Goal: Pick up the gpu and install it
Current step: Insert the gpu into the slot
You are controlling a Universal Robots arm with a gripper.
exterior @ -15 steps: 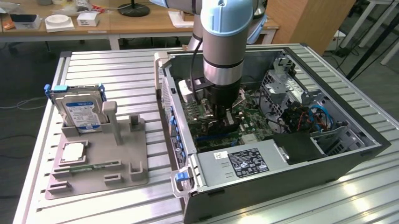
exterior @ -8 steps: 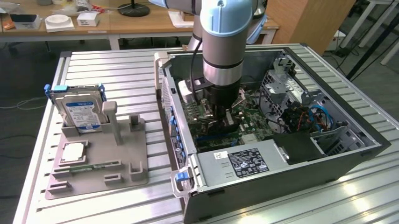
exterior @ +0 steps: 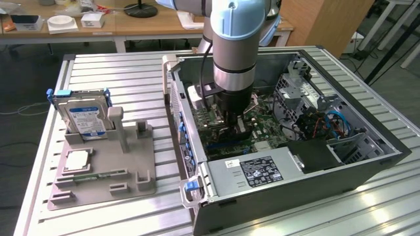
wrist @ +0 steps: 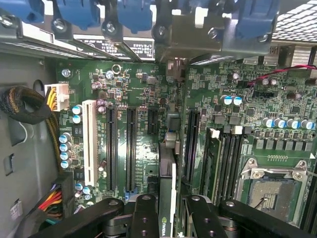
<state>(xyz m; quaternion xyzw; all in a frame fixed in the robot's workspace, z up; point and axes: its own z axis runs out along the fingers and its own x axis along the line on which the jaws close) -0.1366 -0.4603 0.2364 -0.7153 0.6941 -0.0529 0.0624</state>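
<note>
A grey and pale-blue robot arm reaches straight down into an open black desktop computer case (exterior: 367, 164) that lies on its side on a ribbed aluminium table (exterior: 118, 73). The black gripper (wrist: 168, 214) at the arm's tip has its two jointed, bolt-studded fingers (wrist: 143, 215) partly open, letting go of the gpu (wrist: 167, 191). In the wrist view the gpu is seen edge-on as a thin dark card with a pale strip along one side and a small green logo near the fingers. It is inside the case, at the green motherboard (wrist: 143, 163), between a row of long black expansion slots (wrist: 111, 148) and the memory slots (wrist: 225, 158); whether its edge touches the board cannot be told. One long white slot (wrist: 90, 144) lies beside the black ones, and a square metal-framed processor socket (wrist: 270, 191) sits past the memory slots. Glossy blue plastic latches (wrist: 79, 12) line the case's rear edge. In the exterior view a boxy grey power supply (exterior: 262, 169) with a black label fills the near end of the case. On the exterior view's left, a matte grey moulded holder (exterior: 131, 162) carries an upright silver hard drive (exterior: 84, 118) with a blue and white label.
</note>
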